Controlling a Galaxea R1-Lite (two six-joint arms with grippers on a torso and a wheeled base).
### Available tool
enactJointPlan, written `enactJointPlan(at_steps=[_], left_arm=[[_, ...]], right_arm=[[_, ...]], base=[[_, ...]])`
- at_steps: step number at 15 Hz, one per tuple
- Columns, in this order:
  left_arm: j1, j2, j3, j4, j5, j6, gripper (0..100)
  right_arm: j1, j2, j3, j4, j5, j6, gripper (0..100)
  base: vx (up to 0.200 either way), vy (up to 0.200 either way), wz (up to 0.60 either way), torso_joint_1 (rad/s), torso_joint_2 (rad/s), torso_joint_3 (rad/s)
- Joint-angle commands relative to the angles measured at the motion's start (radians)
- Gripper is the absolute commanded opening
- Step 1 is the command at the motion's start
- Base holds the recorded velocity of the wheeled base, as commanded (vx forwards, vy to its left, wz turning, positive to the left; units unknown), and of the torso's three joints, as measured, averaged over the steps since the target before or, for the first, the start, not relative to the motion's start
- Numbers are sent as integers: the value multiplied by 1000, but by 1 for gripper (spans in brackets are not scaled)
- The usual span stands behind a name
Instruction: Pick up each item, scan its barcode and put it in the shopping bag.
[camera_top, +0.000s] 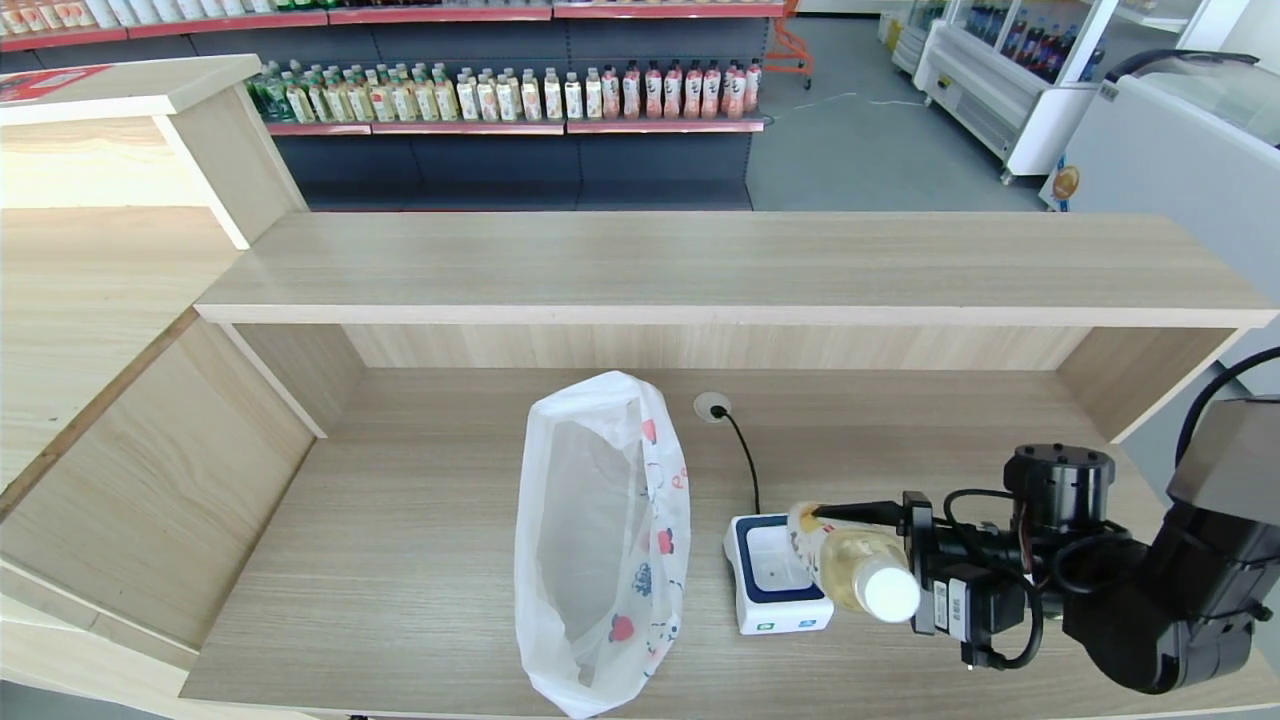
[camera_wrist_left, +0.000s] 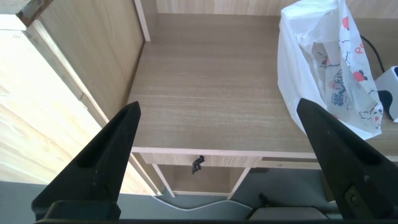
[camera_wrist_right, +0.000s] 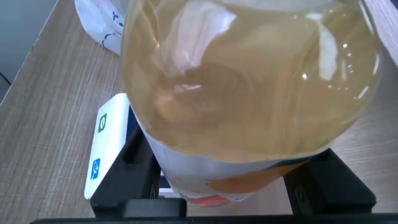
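The right gripper is clamped on a clear bottle of pale yellow drink, one black finger lying along the bottle's far side. The bottle is held off the counter, tilted, with its white cap pointing toward about 4 o'clock and its other end over the far right part of the scanner. In the right wrist view the bottle sits between the two fingers of the gripper, with the white scanner just beneath and beside it.

The scanner is a white box with a dark blue frame, lying flat on the counter at 3 o'clock of the shopping bag, just beside it. The bag is white plastic with small red and blue prints; it stands open at the middle of the counter. A black cable runs from the scanner toward 11 o'clock into a round hole in the counter.

The left gripper hangs above the counter's near edge with its fingers spread wide apart and nothing between them; the bag stands farther along the counter.

At 12 o'clock, beyond the raised ledge, a shelf holds rows of drinks.
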Motion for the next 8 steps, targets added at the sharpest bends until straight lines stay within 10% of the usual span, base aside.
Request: enactJointPlan(at_steps=[1,8], left_arm=[[0,0,0,0,0,-2,100],[0,0,0,0,0,0,100]], right_arm=[[15,43,-47,-1,29,-3,0],[60,132,-180,-1,141,-26,0]], base=[[0,0,0,0,0,0],[0,0,0,0,0,0]])
